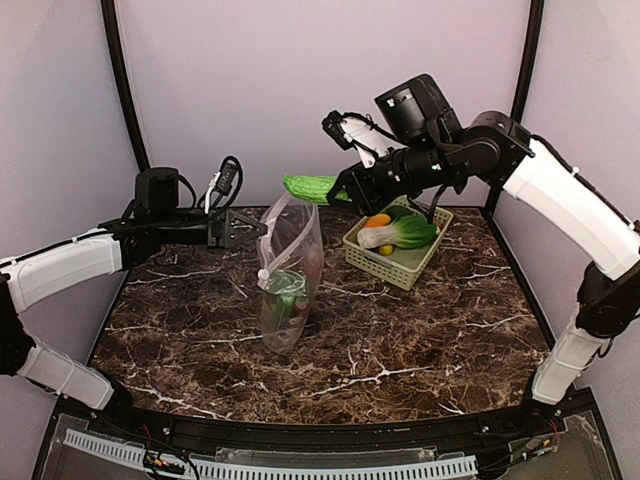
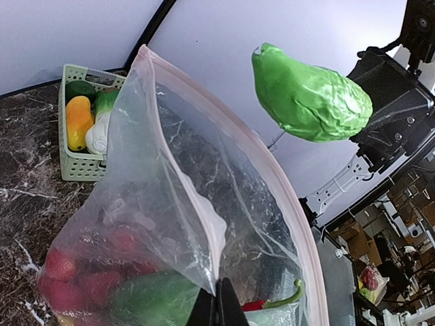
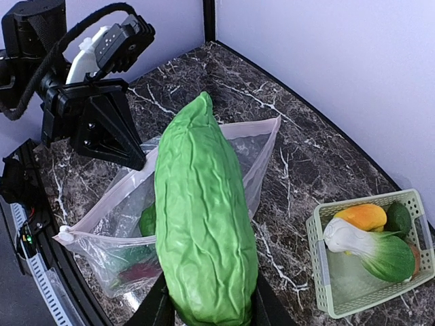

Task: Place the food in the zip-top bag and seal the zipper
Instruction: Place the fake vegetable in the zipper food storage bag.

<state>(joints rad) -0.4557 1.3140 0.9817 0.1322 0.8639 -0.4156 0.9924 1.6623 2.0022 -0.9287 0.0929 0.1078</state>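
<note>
The clear zip-top bag [image 1: 291,270] stands upright on the marble table with its mouth open. My left gripper [image 2: 219,307] is shut on its near mouth edge and holds it up. The pink zipper strip [image 2: 279,183] curves along the open mouth. Red and green food [image 2: 88,285] and a red chili [image 2: 262,303] lie inside. My right gripper [image 3: 207,309] is shut on a wrinkled green bitter melon [image 3: 202,224], held in the air just above the bag's mouth [image 1: 312,189]. In the left wrist view the bitter melon [image 2: 309,95] hangs over the opening.
A pale green lattice basket [image 1: 398,262] stands at the back right, holding a white-green bok choy [image 1: 400,234], an orange-yellow piece [image 1: 377,220] and a dark green piece [image 3: 398,219]. The enclosure walls stand close behind.
</note>
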